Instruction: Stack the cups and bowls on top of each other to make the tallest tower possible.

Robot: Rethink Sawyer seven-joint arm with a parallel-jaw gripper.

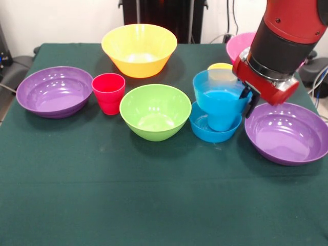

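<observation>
Green cloth table: glossy pink plastic bowl mostly hidden behind red-black arm; gripper at upper blue bowl's rim, grip state indeterminate

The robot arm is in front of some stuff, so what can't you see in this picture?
- Front view: the gripper is partly behind the arm's red wrist, so open or shut cannot be told.
- Front view: the pink bowl is largely hidden by the arm.
- Front view: the yellow-orange cup shows only its rim behind the blue stack.
- Front view: the right purple bowl is cut off by the picture's edge.
</observation>
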